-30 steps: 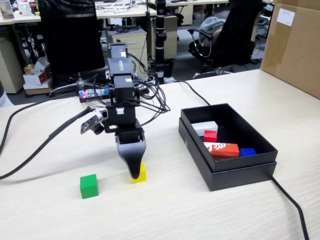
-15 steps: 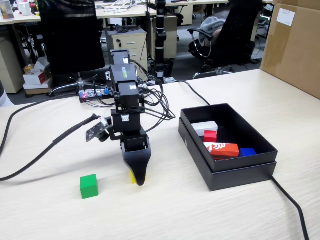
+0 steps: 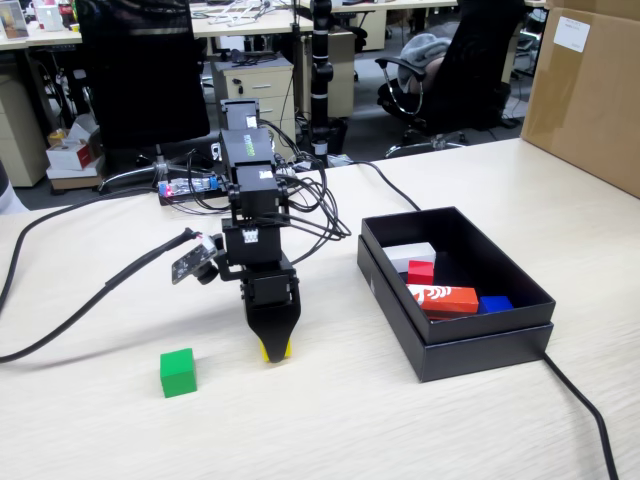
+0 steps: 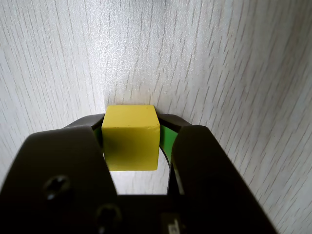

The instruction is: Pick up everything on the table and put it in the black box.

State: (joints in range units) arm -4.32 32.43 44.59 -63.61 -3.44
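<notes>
- Two cubes remain to be boxed, and one red cube [image 3: 421, 271] already lies in the black box [image 3: 480, 341] near the bench's [image 3: 400, 430] right edge, beside other blocks.
- Jaws [image 3: 271, 350] stand clamped on the yellow cube [image 4: 130, 137], which sits low at the bench's middle; the grasp step is in hand.
- Next move, as I judge it: lift clear, then carry over the box rim.
- Green cube [image 3: 178, 372] waits just left, untouched.

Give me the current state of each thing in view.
gripper: shut on yellow cube, on the table.
yellow cube: clamped between the fingers.
green cube: loose on the table.
red cube: inside black box.
black box: open, no lid.
</notes>
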